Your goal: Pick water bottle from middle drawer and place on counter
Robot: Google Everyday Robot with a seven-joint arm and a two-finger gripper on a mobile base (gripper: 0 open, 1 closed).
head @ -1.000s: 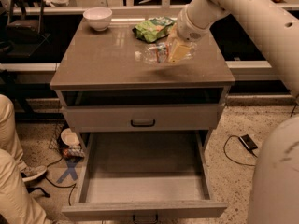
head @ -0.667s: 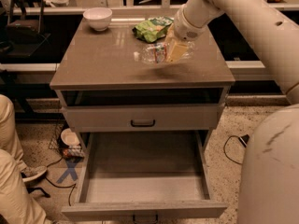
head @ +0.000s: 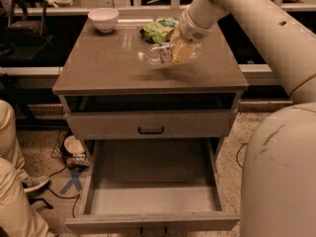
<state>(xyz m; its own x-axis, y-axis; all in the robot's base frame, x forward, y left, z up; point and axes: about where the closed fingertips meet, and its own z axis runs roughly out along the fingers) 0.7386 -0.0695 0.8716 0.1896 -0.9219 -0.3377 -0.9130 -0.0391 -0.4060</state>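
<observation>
The water bottle [head: 157,54] lies sideways at my gripper [head: 178,52], over the counter [head: 108,65], with its shadow on the slab below it. The gripper comes in from the upper right and is opening at the bottle's right end. The bottle's cap end points left. The middle drawer [head: 153,184] is pulled wide open at the bottom, and its flat grey floor is bare.
A green snack bag [head: 159,29] lies just behind the bottle. A white bowl [head: 103,19] stands at the counter's back left. A shut drawer with a black handle [head: 150,130] sits above the open one. A person's legs [head: 12,181] are at the left, my body [head: 281,172] at the right.
The gripper and bottle have stayed over the same part of the counter, shifting only slightly left. The gripper is now opening, letting the bottle go.
</observation>
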